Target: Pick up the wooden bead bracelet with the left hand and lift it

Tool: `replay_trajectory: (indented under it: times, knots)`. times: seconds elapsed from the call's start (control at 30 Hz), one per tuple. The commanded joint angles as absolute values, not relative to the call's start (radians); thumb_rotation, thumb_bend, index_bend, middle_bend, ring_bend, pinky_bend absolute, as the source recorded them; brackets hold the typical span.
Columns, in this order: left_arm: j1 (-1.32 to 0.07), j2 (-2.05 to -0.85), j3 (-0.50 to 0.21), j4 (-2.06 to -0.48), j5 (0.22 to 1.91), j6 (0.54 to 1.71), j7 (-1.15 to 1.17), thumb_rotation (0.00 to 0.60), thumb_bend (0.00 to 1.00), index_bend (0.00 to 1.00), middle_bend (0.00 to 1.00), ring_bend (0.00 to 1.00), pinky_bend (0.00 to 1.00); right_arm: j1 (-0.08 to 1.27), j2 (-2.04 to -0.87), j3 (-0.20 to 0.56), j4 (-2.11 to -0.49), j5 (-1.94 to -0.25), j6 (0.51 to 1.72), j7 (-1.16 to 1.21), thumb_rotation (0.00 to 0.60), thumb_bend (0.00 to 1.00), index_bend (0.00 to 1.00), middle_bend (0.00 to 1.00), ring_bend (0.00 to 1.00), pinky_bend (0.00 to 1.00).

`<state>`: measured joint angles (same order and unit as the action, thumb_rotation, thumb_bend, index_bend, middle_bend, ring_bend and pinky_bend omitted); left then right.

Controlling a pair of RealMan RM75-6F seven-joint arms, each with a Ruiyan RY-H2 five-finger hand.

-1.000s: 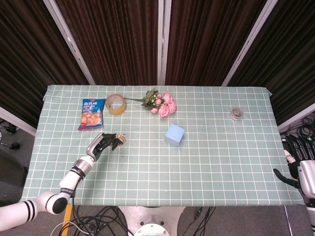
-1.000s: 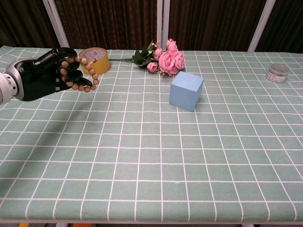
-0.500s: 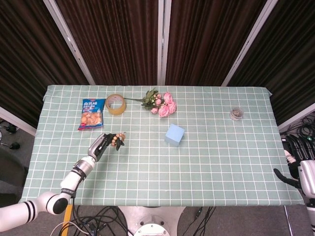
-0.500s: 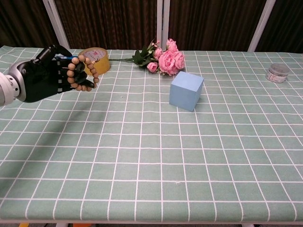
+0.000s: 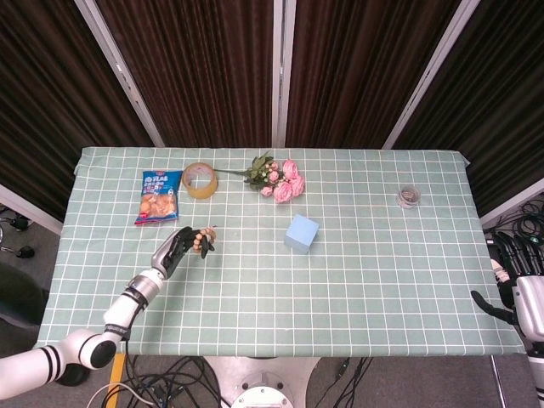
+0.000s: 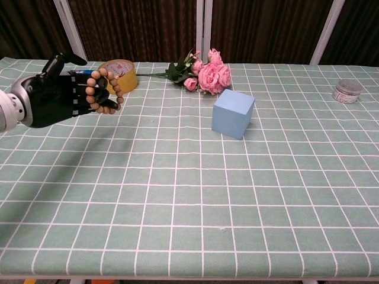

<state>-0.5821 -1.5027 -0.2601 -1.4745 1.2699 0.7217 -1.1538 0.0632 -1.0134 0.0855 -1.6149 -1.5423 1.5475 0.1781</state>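
The robot's left hand (image 6: 56, 99) grips the wooden bead bracelet (image 6: 105, 89), curled fingers threaded through the loop so it cannot slip, held clear above the checked surface (image 6: 195, 195) at ten o'clock. The right hand (image 5: 520, 293) idles open at four o'clock.

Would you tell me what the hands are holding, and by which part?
The left hand holds the wooden bead bracelet, fingers through its loop; the right hand holds nothing.

Tape roll (image 5: 201, 179), snack bag (image 5: 156, 196), roses (image 5: 280, 178), blue cube (image 5: 302, 233), tin (image 5: 409, 197).
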Motion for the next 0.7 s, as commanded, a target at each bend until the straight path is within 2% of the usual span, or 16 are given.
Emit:
replay_trajectory:
  times: [0.03,0.17,0.27,0.4,0.6,0.7]
  knots:
    - [-0.581,-1.503,-0.258,-1.473,1.269,0.721,-1.151,0.025,0.55,0.62,0.71,0.4,0.02,0.063,-1.013,0.085,-1.615,-1.542,1.547,0.177,0.6,0.1,0.0,0.08,0.0,0.0]
    - [-0.584,-1.503,-0.258,-1.472,1.261,0.713,-1.142,0.165,0.55,0.63,0.72,0.4,0.02,0.063,-1.014,0.085,-1.615,-1.541,1.547,0.177,0.6,0.1,0.0,0.08,0.0,0.0]
    - [-0.584,-1.503,-0.26,-1.472,1.255,0.711,-1.135,0.184,0.54,0.64,0.72,0.4,0.02,0.063,-1.015,0.085,-1.614,-1.539,1.545,0.177,0.6,0.1,0.0,0.08,0.0,0.0]
    - [-0.583,-1.505,-0.262,-1.471,1.246,0.706,-1.134,0.187,0.47,0.64,0.73,0.4,0.01,0.063,-1.015,0.085,-1.615,-1.539,1.544,0.176,0.6,0.1,0.0,0.08,0.0,0.0]
    - [-0.578,-1.511,-0.268,-1.47,1.242,0.704,-1.144,0.191,0.47,0.68,0.75,0.41,0.01,0.063,-1.011,0.086,-1.62,-1.539,1.545,0.172,0.6,0.1,0.0,0.08,0.0,0.0]
    - [-0.579,-1.513,-0.268,-1.466,1.244,0.702,-1.14,0.263,0.47,0.68,0.75,0.42,0.01,0.063,-1.01,0.085,-1.621,-1.538,1.543,0.17,0.6,0.1,0.0,0.08,0.0,0.0]
